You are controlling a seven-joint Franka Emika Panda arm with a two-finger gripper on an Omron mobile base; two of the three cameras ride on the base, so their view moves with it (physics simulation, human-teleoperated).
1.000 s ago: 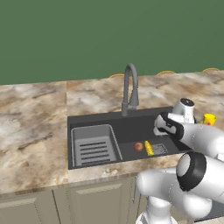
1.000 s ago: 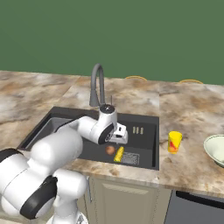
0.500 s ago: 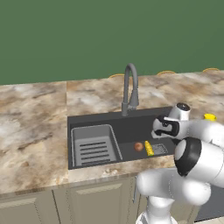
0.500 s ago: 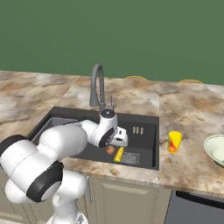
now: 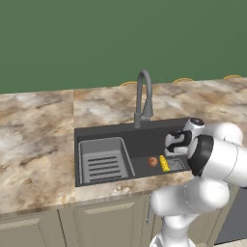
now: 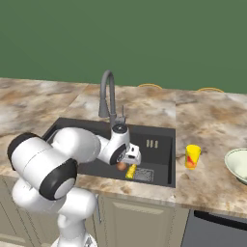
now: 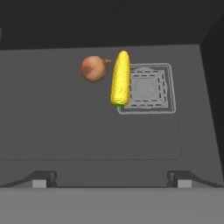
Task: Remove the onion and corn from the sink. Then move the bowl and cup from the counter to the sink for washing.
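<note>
My right base view takes in the cup (image 6: 192, 156) and the edge of the bowl (image 6: 237, 165), both standing on the bench (image 6: 212, 130) well off to the right of my tool (image 6: 133, 157); the cup is nearer to it, the bowl beyond the cup. My left base view instead gives me the ribbed rack (image 5: 103, 160) on the far left of the sink (image 5: 120, 132), away from my tool (image 5: 174, 144), and the faucet (image 5: 144, 99) rising behind the basin.

My arm reaches forward and folds down over the right part of the sink, with my hand pointing down into the basin. My tool hangs above the sink floor with its jaws spread wide, holding nothing; in the hand view both fingertips (image 7: 41, 178) stand far apart at the bottom.

Just ahead of my tool in that view lie the onion (image 7: 94, 68) and the corn (image 7: 120, 78), side by side and close to touching. The onion is a small reddish-brown ball. The corn is a short yellow cob lying across the edge of the square drain grate (image 7: 147, 89).
</note>
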